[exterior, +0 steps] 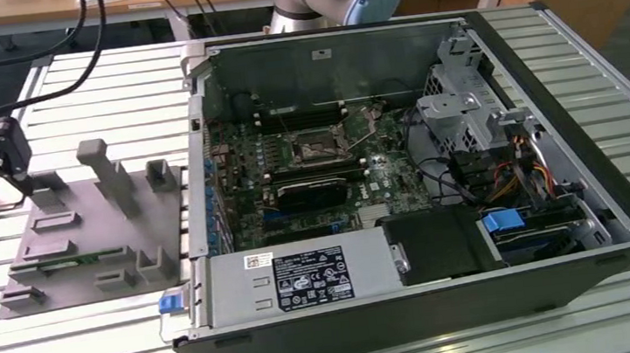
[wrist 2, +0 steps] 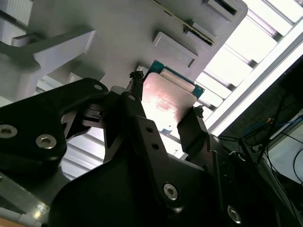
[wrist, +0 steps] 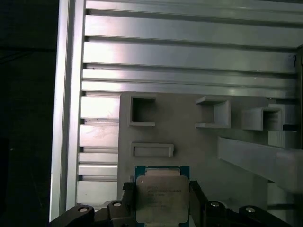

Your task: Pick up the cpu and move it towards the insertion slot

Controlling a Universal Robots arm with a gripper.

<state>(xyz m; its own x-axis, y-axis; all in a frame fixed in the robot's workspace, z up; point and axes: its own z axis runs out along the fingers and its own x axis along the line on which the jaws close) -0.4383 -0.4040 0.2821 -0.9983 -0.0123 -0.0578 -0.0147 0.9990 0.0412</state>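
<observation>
cpu [wrist: 162, 198]: silvery square, green rim

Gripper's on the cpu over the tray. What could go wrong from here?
1. The gripper pinches the cpu by two opposite edges with narrow fingertips; the chip could tilt or slip in transit.
2. Tall posts on the grey tray and the case wall stand between it and the insertion slot; a low path may clip them.
3. Dark cables lie close beside the slot and could snag.
</observation>
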